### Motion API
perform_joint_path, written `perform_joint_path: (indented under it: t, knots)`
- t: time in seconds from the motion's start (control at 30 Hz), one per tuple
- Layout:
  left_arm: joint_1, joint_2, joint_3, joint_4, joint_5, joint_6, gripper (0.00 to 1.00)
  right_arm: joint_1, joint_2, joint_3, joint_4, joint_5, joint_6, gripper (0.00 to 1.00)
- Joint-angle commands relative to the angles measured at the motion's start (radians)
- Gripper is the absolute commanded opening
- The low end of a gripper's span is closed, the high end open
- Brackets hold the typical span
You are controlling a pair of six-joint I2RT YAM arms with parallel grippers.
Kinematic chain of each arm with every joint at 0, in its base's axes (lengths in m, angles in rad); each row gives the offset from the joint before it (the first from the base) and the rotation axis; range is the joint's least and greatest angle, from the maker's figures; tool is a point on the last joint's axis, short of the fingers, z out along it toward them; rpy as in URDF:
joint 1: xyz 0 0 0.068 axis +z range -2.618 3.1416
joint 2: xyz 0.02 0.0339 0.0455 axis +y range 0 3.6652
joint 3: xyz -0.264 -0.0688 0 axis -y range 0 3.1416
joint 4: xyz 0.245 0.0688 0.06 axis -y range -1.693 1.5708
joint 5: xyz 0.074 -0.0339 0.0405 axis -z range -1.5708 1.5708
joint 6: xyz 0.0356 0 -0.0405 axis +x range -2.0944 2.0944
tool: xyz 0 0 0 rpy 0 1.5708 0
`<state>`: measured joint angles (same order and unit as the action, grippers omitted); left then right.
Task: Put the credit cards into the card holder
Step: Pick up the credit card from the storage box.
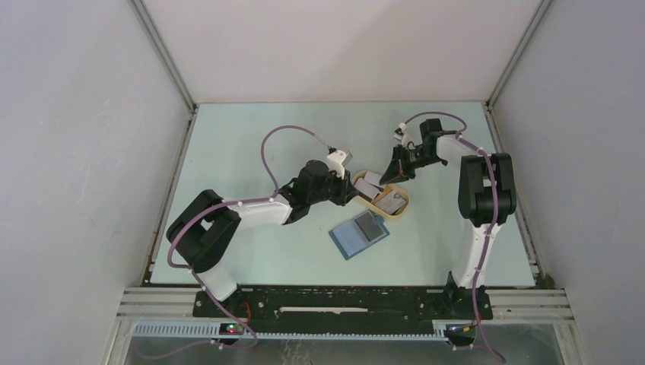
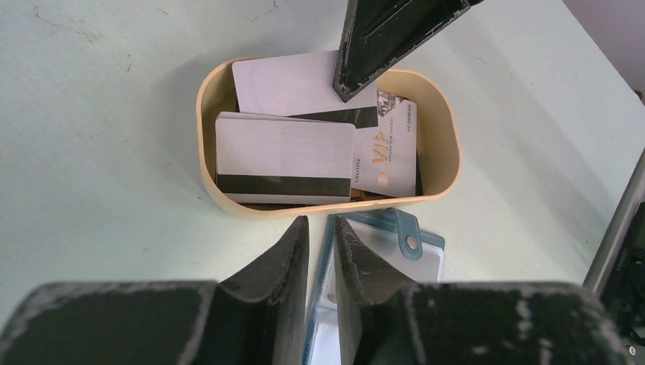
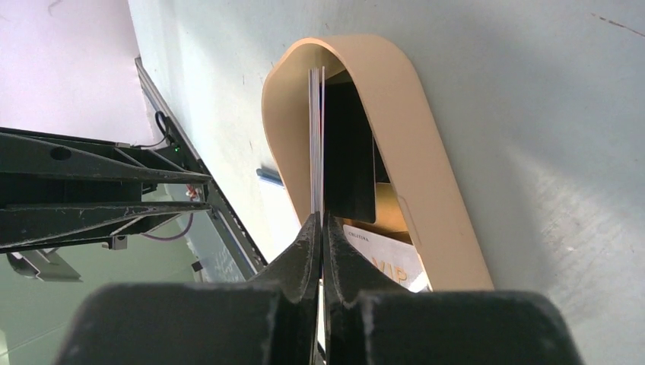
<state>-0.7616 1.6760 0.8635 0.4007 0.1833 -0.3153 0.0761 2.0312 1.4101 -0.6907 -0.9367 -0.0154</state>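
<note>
Several credit cards lie in a beige oval tray [image 2: 207, 129]: a whitish card with a black stripe [image 2: 285, 156], a VIP card [image 2: 388, 152], and another whitish card [image 2: 293, 84] behind them. My right gripper [image 3: 320, 220] is shut on that rear card [image 3: 316, 129], which stands on edge over the tray [image 3: 426, 182]. The teal card holder [image 1: 354, 237] lies open on the table near the tray, a dark card [image 1: 370, 225] on it. My left gripper [image 2: 321, 224] is open by a narrow gap, straddling the card holder's [image 2: 395, 262] left edge without clamping it.
The tray [image 1: 395, 216] sits mid-table between both grippers [image 1: 348, 190] [image 1: 397, 171]. The right arm's upright links [image 1: 487, 190] stand to the right. White walls enclose the table on three sides, and a metal rail [image 1: 342, 312] runs along the near edge.
</note>
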Motion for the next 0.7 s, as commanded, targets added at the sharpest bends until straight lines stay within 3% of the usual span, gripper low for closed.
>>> perform_joint_path:
  t: [0.0, 0.33, 0.47, 0.67]
  knots:
    - [-0.001, -0.017, 0.042, 0.031, 0.000, 0.005, 0.23, -0.010, -0.074, -0.011, 0.016, 0.020, 0.004, 0.01]
    - [-0.001, -0.085, -0.046, 0.151, 0.005, 0.005, 0.27, -0.013, -0.204, -0.028, 0.006, 0.143, -0.092, 0.00]
    - [0.001, -0.145, -0.118, 0.237, -0.004, -0.001, 0.37, -0.013, -0.259, -0.038, -0.012, 0.164, -0.147, 0.00]
    - [0.001, -0.334, -0.305, 0.435, -0.050, -0.048, 0.60, -0.013, -0.374, -0.060, -0.045, 0.092, -0.234, 0.00]
